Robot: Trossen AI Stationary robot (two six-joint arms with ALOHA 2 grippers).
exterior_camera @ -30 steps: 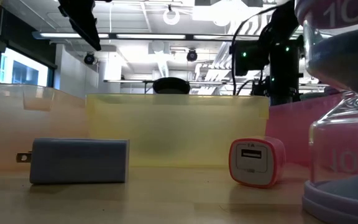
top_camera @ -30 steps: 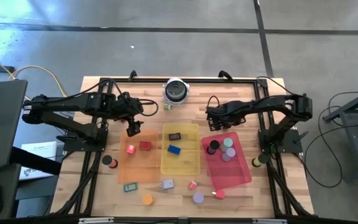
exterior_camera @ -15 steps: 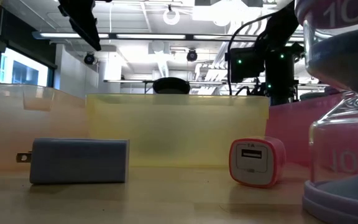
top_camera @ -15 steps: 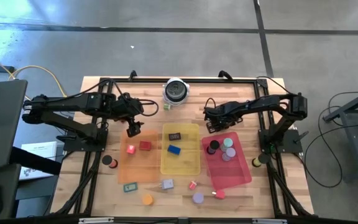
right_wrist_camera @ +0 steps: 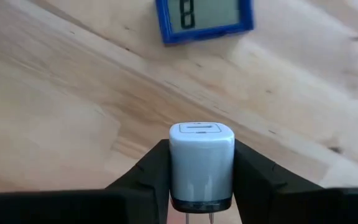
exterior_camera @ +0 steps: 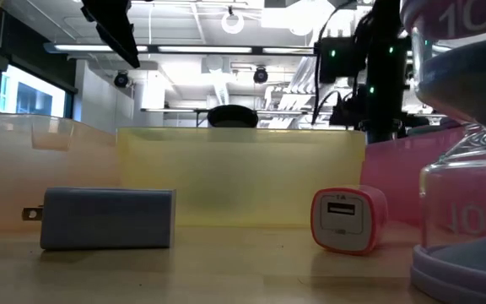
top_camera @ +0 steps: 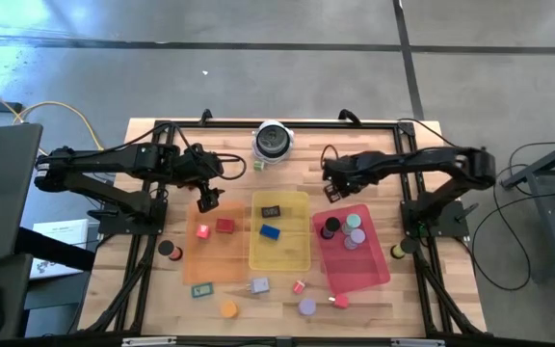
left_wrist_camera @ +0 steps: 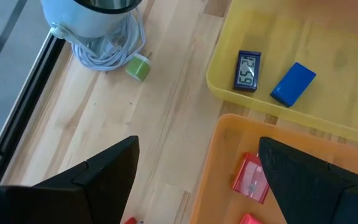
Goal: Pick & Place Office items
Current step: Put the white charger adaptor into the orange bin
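Right gripper [right_wrist_camera: 202,180] clamps a white charger [right_wrist_camera: 201,163] across its flat sides, raised over bare table [right_wrist_camera: 55,124] behind the red tray [top_camera: 364,262]. Looks light, rigid, smooth; side grip suits. Left gripper [left_wrist_camera: 197,168] hangs spread over the orange tray [left_wrist_camera: 229,143].

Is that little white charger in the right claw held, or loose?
Held. The right gripper has its two dark fingers pressed against both sides of the white charger, above the wooden table.

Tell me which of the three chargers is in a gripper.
The white charger, clamped in the right gripper; the grey-blue charger and the pink charger lie loose on the table.
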